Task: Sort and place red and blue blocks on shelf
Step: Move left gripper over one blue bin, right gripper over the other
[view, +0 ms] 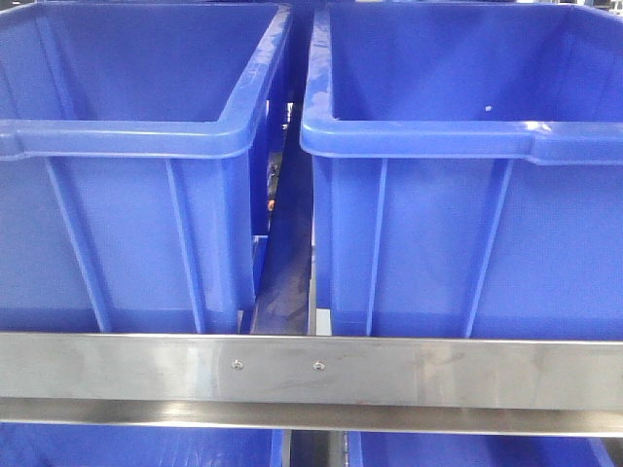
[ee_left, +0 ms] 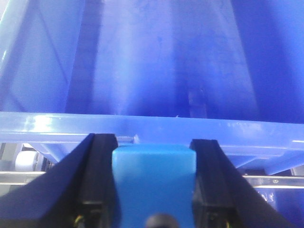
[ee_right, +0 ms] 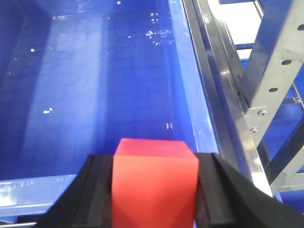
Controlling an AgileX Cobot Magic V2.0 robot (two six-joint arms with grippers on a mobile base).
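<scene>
While clamped tight in the left gripper (ee_left: 153,142) and right gripper (ee_right: 154,159), the blue block (ee_left: 153,185) and red block (ee_right: 154,190) were held at the near rims of the bins (ee_left: 142,121), whose hollows lay ahead.

Two small matte blocks: one sky-blue cube (ee_left: 154,180) and one bright red cube (ee_right: 154,185). Four large deep-blue plastic bins show in the front view, two above (view: 127,195) (view: 467,214) and two partly seen below (view: 136,446) (view: 477,449). One brushed-steel front rail (view: 438,370) crosses between them, bearing two screws (view: 238,365) (view: 317,365).
</scene>
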